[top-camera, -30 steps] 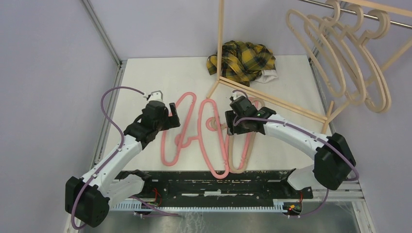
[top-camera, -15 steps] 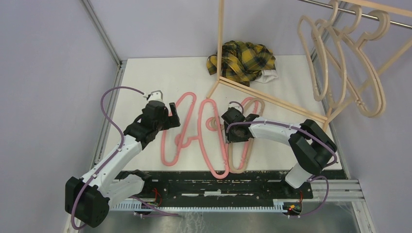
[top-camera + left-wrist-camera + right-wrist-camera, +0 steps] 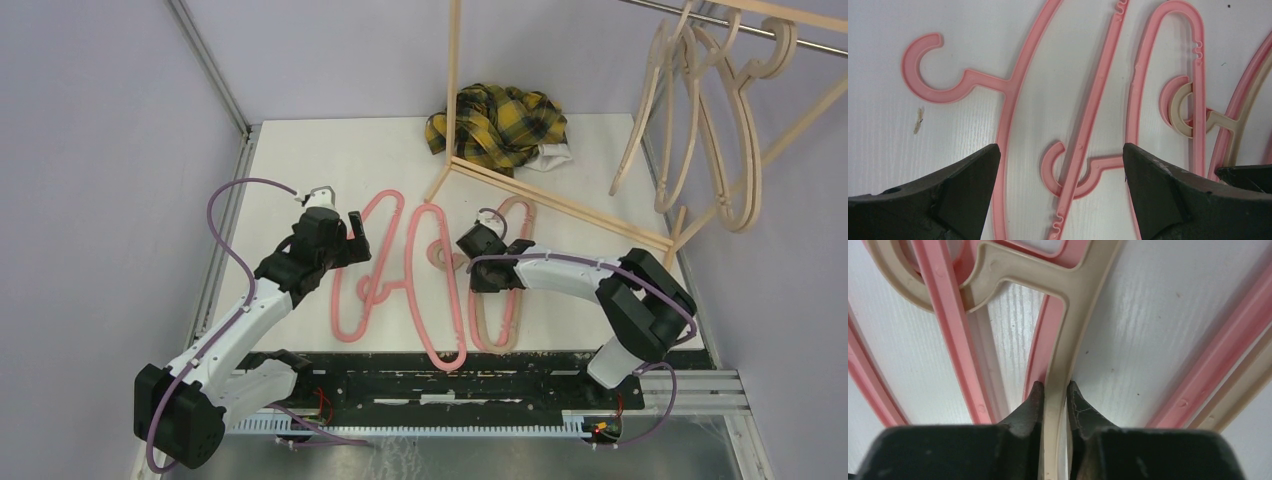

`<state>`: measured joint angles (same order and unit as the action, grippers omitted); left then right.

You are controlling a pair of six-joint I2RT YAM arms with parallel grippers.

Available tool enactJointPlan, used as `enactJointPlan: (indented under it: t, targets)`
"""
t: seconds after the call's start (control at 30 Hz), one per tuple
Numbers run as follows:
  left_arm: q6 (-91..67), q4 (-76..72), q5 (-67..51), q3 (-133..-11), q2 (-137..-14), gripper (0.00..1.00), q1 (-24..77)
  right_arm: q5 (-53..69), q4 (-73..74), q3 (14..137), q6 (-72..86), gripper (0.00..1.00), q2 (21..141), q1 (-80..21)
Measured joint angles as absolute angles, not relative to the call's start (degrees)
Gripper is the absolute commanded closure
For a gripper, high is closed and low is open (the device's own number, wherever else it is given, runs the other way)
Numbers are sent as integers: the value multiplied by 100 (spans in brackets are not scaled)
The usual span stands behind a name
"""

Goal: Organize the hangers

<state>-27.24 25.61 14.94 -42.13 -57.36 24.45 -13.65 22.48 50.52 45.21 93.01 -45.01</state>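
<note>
On the table (image 3: 1128, 315), my right tool (image 3: 1054, 389) pinches the tan hanger (image 3: 1088, 285); I should lift slowly, shedding the tangled pink hangers (image 3: 945, 305). My left tool (image 3: 1060, 170) gapes, empty.

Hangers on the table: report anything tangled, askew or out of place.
The pink hangers and one tan hanger lie crisscrossed on the table, hooks overlapping, not hung. The plaid cloth sits crumpled by the rack.

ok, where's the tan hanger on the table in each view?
Top external: tan hanger, just right of centre.
Left wrist: its hook, right of centre.
Right wrist: centre, pinched by the right tool.
Shared landmark: pink hanger crossing its hook.
</note>
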Motion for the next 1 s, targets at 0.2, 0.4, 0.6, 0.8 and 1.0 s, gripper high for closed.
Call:
enactJointPlan:
  t: [0.2,0.4,0.6,0.8,1.0]
  targets:
    - [-2724,2563,1494,-4213,-5736,1,2445,-1776,2943,4956,4517,99,8742,-4506]
    - [-2724,2561,1492,-4213,-5732,1,2445,-2093,3747,4993,4517,99,7472,-4510]
    - [-2724,2545,1487,-4213,-5732,1,2445,-2080,4136,5179,4501,99,6790,-4510]
    - [-2724,2512,1485,-4213,-5732,1,2445,-2014,4351,5457,4501,99,6556,-4582]
    - [-2724,2512,1476,-4215,-5732,1,2445,-2027,4272,6436,4390,99,7170,-5157]
